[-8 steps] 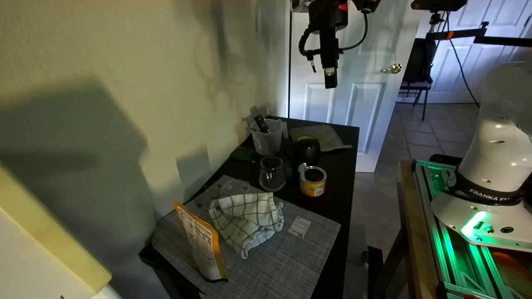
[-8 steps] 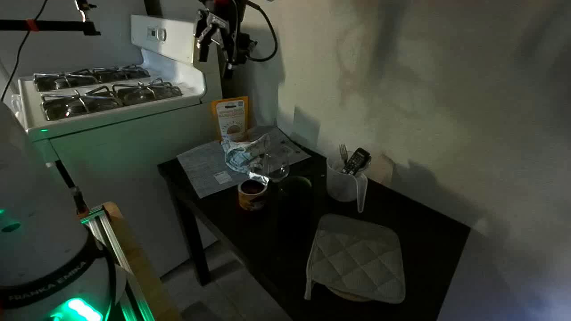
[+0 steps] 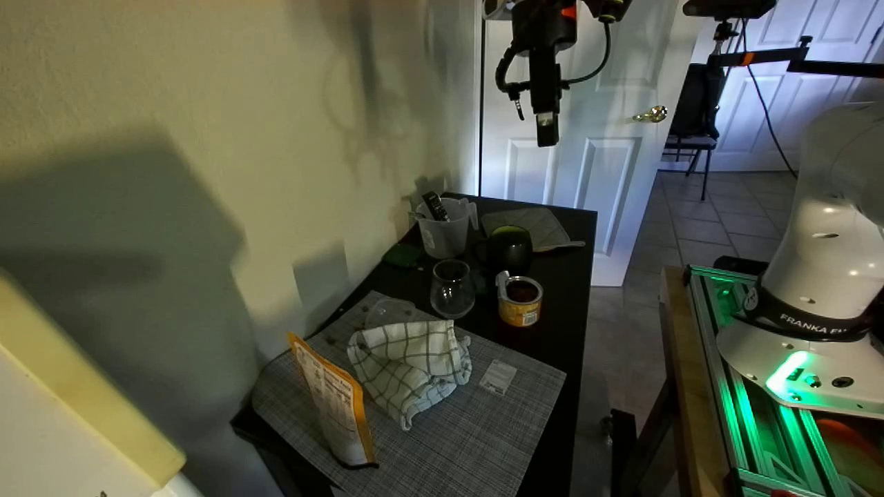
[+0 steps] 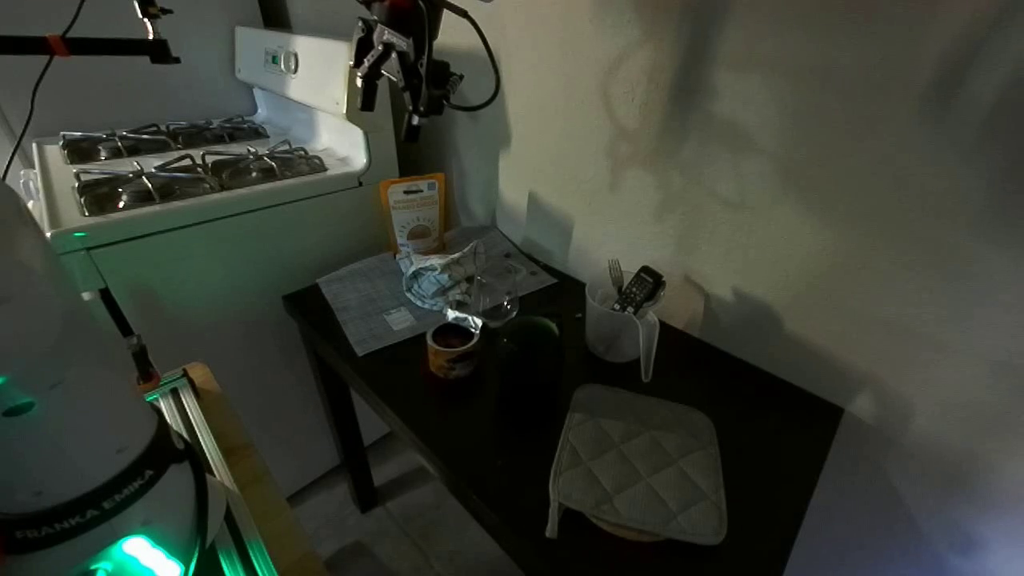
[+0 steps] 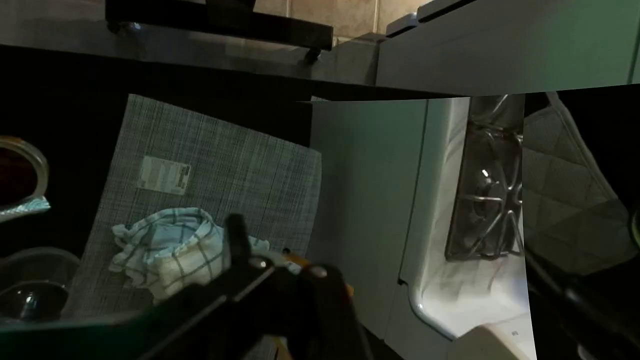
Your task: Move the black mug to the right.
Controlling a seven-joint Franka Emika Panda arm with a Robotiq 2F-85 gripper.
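1. In an exterior view, the squat, black, cylindrical mug with a greenish inside (image 3: 510, 257) stands upright, right of centre, on the dark, flat-topped table (image 3: 556, 331). What looks like its handle faces left, towards the translucent plastic jug (image 3: 443, 238); the yellow-labelled metal tin (image 3: 519, 308) sits just below it in the frame. From where I stand it could be glazed ceramic: stiff, fairly weighty for its size, smooth enough to slip from a loose pinch, apt to chip if knocked. Whether it holds anything I can't see.

2. In an exterior view, the mug is a near-black shape by the centre, little but its greenish rim standing out. The black, metal-linked gripper (image 4: 390, 114) hangs at upper left, fingers spread with nothing between them, well apart from the mug. I'd come from above and take the wall at the rim, one finger inside and one out, away from the handle.

3. In the wrist view, the gripper is a dark blur at lower middle; the tin is cut off at the left edge, and I can't make out the mug for certain.
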